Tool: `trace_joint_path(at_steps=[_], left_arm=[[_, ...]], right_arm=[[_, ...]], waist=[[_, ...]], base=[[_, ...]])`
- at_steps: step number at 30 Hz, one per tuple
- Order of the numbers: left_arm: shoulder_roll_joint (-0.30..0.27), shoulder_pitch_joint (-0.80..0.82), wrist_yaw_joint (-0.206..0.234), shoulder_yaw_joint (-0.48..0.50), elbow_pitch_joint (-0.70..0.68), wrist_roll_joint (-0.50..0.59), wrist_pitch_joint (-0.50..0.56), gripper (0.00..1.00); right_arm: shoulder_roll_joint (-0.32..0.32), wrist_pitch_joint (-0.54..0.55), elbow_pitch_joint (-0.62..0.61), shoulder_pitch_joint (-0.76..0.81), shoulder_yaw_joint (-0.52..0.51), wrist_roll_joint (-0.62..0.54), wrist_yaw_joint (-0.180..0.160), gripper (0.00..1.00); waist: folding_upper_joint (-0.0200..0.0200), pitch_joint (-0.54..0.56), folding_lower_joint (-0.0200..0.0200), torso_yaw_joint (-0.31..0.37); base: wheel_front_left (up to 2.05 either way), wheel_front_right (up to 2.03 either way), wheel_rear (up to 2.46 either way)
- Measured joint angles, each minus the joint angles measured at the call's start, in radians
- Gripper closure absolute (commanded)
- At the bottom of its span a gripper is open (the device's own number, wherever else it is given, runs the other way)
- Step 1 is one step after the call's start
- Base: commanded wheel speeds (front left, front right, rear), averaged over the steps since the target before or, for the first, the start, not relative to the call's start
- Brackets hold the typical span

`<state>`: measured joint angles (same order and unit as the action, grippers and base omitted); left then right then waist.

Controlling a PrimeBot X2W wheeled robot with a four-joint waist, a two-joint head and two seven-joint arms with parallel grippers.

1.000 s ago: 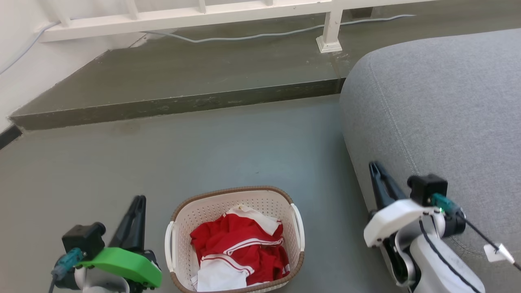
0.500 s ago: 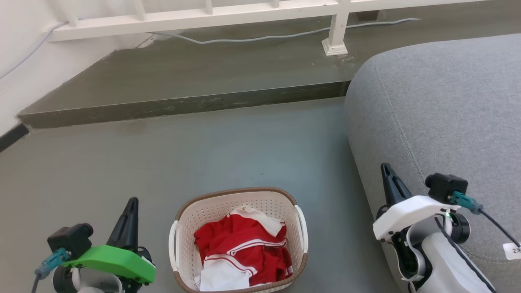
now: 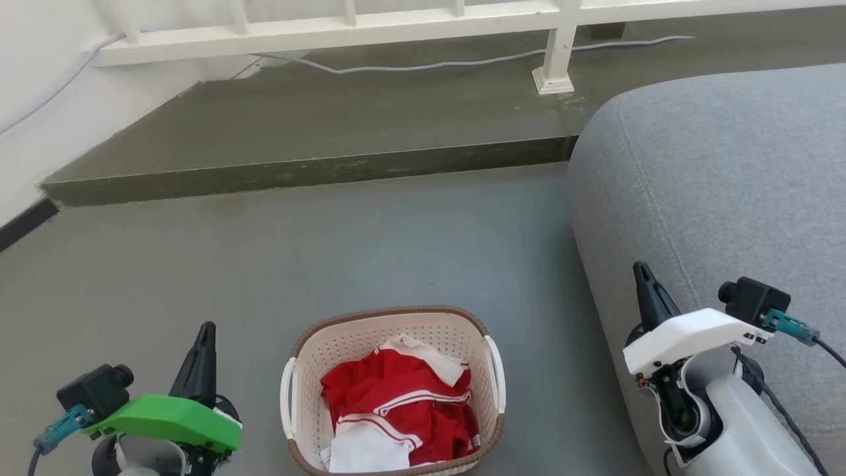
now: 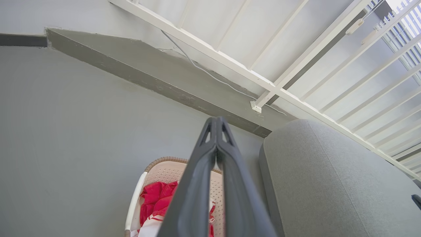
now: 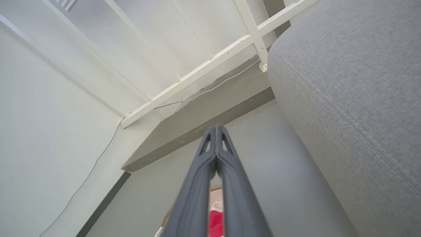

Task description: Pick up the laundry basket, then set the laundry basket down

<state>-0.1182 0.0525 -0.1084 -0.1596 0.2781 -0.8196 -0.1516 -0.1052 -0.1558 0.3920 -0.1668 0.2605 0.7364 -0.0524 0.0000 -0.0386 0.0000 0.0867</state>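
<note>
The laundry basket [image 3: 370, 336], cream perforated plastic with a brown rim and white side handles, stands on the grey floor at the bottom centre of the head view. Red and white clothes [image 3: 400, 404] lie inside it. My left gripper [image 3: 207, 328] is shut and empty, to the left of the basket and apart from it. My right gripper [image 3: 641, 267] is also shut and empty, to the right of the basket and in front of the sofa's side. The left wrist view has the left gripper [image 4: 216, 120] above the basket [image 4: 158, 171]. Behind the right gripper [image 5: 215, 129] a sliver of the basket [image 5: 215, 195] shows.
A grey sofa [image 3: 714, 185] fills the right side, close to my right arm. A raised concrete step [image 3: 297, 173] crosses behind the basket. Beyond it are a white railing [image 3: 396, 26] with a post foot [image 3: 552, 80] and a grey cable [image 3: 423, 64]. A white wall [image 3: 33, 99] is at the left.
The camera has shifted, so the scene sits slightly right and lower. Both shut grippers now stand a little farther out from the basket. The basket rests in the same spot.
</note>
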Motion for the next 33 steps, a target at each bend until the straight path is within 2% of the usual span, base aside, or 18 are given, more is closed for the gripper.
trace_joint_path(at_steps=[22, 33], left_arm=[[0.017, 0.0, -0.001, 0.065, 0.0, -0.227, 0.077, 1.0], [0.033, 0.0, -0.006, 0.1, 0.001, -0.355, 0.117, 1.0]], right_arm=[[0.015, 0.079, -0.028, 0.019, -0.11, 0.249, 0.044, 1.0], [0.027, 0.122, -0.043, 0.033, -0.173, 0.388, 0.078, 1.0]], waist=[[0.0, 0.01, 0.0001, -0.025], [0.0, 0.016, 0.0001, -0.039]], base=[[0.0, 0.0, 0.0], [0.0, 0.0, 0.0]])
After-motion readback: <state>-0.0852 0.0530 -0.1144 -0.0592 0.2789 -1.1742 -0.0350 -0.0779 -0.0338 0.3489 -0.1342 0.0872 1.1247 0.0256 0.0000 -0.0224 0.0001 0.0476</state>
